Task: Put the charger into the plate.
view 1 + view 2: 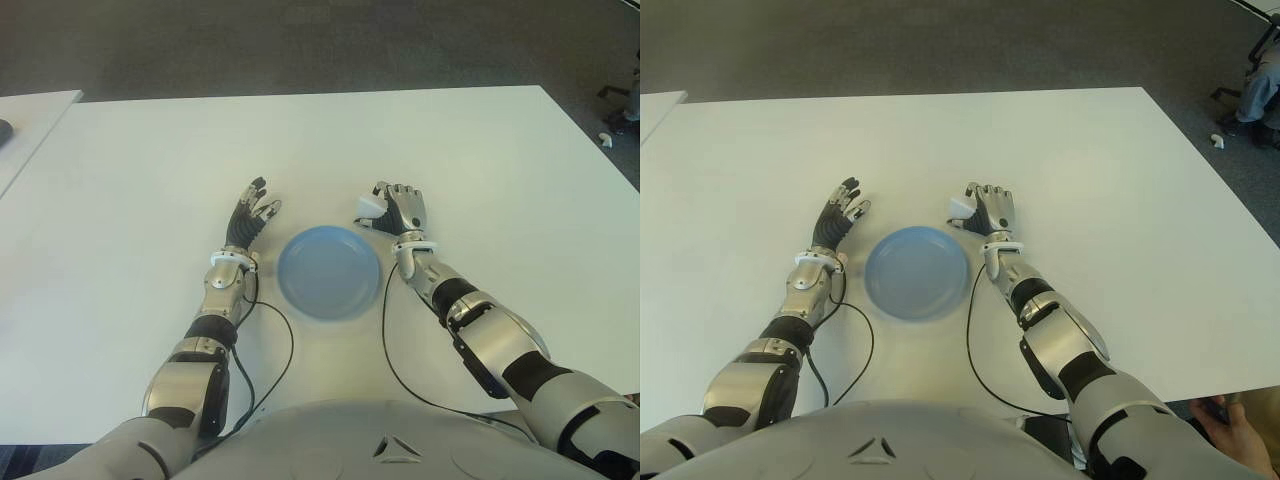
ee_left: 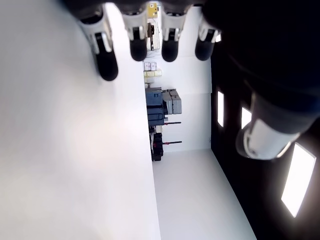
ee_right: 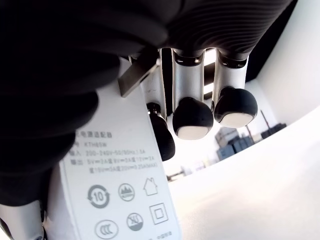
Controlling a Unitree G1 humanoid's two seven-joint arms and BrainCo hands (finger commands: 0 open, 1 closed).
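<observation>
one charger, one plate, two hands on a white desk

we counted a single white charger, clamped in our right hand just beyond the far right rim of the one round blue plate, not yet in it. up close the charger was a flat white block with a grey printed label, a row of round certification marks and a metal prong folded out near our fingertips, which curled over it. our left hand showed left of the plate, fingers spread and holding nothing, above the desk.
</observation>
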